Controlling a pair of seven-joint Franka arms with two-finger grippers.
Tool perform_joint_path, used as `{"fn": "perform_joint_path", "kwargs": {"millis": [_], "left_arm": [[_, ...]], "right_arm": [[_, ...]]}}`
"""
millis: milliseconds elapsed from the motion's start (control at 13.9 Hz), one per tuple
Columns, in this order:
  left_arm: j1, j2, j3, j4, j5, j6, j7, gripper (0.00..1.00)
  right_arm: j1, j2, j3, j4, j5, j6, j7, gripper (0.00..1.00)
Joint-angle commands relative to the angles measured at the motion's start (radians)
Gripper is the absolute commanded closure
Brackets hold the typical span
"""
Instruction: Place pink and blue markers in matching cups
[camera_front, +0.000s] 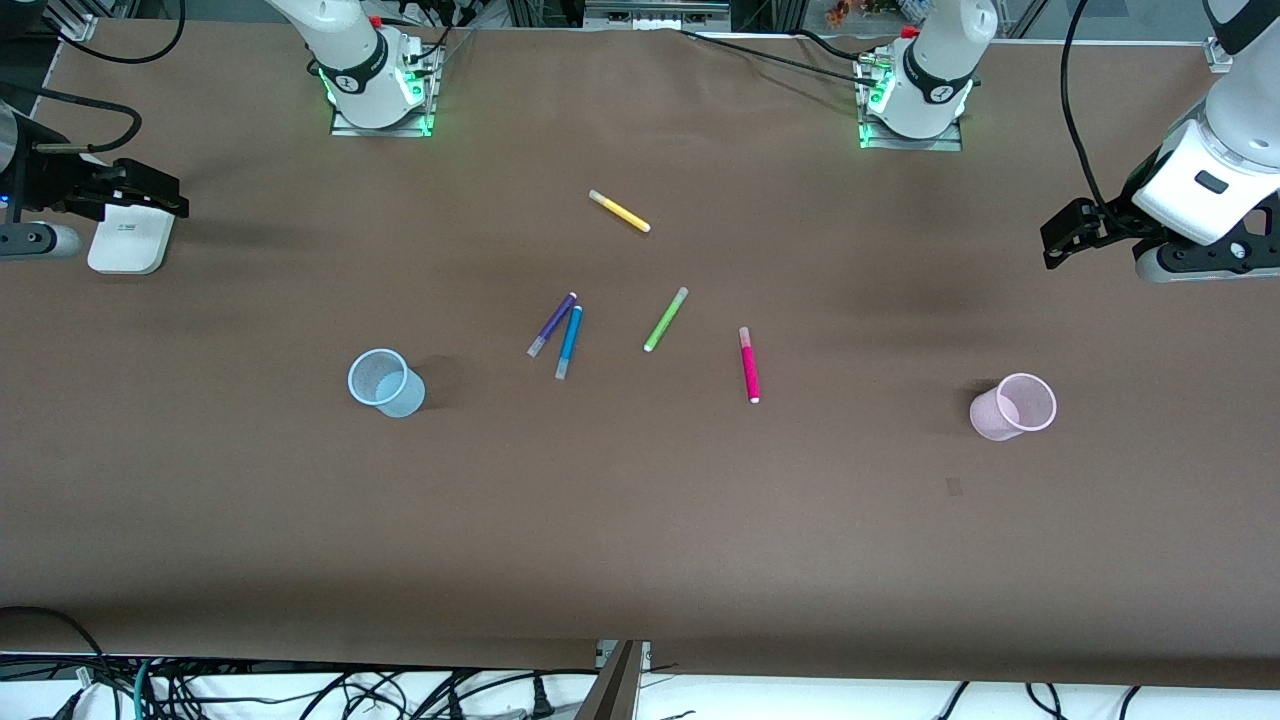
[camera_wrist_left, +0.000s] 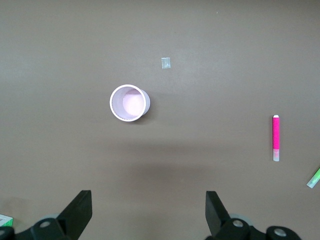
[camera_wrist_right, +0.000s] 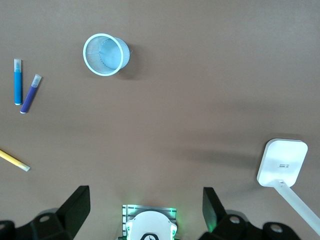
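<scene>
The pink marker (camera_front: 749, 365) lies flat mid-table and also shows in the left wrist view (camera_wrist_left: 275, 137). The blue marker (camera_front: 569, 342) lies beside a purple marker (camera_front: 552, 324), and it shows in the right wrist view (camera_wrist_right: 18, 82). The light blue cup (camera_front: 385, 383) stands upright toward the right arm's end (camera_wrist_right: 105, 54). The light pink cup (camera_front: 1013, 407) stands upright toward the left arm's end (camera_wrist_left: 128, 103). Both cups are empty. My left gripper (camera_front: 1062, 236) (camera_wrist_left: 148, 210) is open and empty, up over the left arm's end. My right gripper (camera_front: 165, 195) (camera_wrist_right: 146, 207) is open and empty, up over the right arm's end.
A lime-green marker (camera_front: 666, 319) lies between the blue and pink markers. A yellow marker (camera_front: 619, 211) lies farther from the front camera. A white flat device (camera_front: 130, 238) sits under the right gripper. A small tape patch (camera_front: 954, 487) lies near the pink cup.
</scene>
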Motion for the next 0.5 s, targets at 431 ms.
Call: {"fn": "perform_joint_path", "kwargs": {"millis": [431], "left_arm": [[0.001,0.015,-0.001,0.033,-0.019,-0.033,0.021,0.00]], "right_arm": [[-0.003,0.022,0.005,0.035,0.016,-0.015,0.001,0.01]]}}
